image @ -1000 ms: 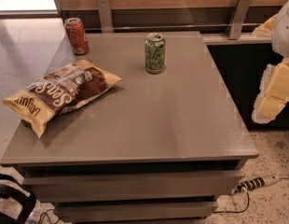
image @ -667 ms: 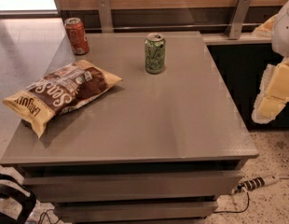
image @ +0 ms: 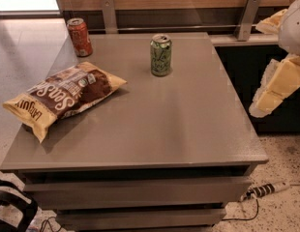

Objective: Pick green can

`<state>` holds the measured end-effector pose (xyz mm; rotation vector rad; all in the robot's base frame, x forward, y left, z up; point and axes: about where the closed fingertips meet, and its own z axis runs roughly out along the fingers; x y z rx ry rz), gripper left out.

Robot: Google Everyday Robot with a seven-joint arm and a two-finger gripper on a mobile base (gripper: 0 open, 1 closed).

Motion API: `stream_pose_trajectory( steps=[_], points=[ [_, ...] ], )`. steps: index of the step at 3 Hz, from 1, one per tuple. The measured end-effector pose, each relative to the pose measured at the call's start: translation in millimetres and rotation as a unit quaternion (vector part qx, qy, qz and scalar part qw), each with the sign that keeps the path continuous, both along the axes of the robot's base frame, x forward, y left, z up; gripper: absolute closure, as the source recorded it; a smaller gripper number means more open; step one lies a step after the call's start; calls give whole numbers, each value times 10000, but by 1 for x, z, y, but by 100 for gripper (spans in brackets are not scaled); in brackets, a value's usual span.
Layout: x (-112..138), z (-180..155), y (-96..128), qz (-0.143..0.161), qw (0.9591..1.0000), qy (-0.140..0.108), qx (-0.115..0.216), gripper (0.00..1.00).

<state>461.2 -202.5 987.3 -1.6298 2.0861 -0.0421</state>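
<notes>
The green can stands upright on the grey table, at the back centre. It is light green with dark squiggles and a silver top with a pull tab. My gripper, white and pale yellow, hangs at the right edge of the camera view, beyond the table's right side. It is well to the right of the can and nearer to me, and touches nothing.
A red-orange can stands at the table's back left corner. A brown and yellow chip bag lies on the left side. A wooden wall with metal brackets runs behind. A power strip lies on the floor at right.
</notes>
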Motion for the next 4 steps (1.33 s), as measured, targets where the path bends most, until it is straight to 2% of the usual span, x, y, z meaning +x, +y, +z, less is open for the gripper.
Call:
stream_pose_trajectory(
  steps=[1, 2, 3, 4],
  points=[
    [22, -14, 7, -26, 9970, -277, 725, 0],
    [50, -32, 9, -134, 9910, -434, 1261, 0],
    [84, -52, 8, -329, 9818, -429, 1820, 0],
    [118, -66, 8, -508, 9678, -466, 2420, 0]
  ],
)
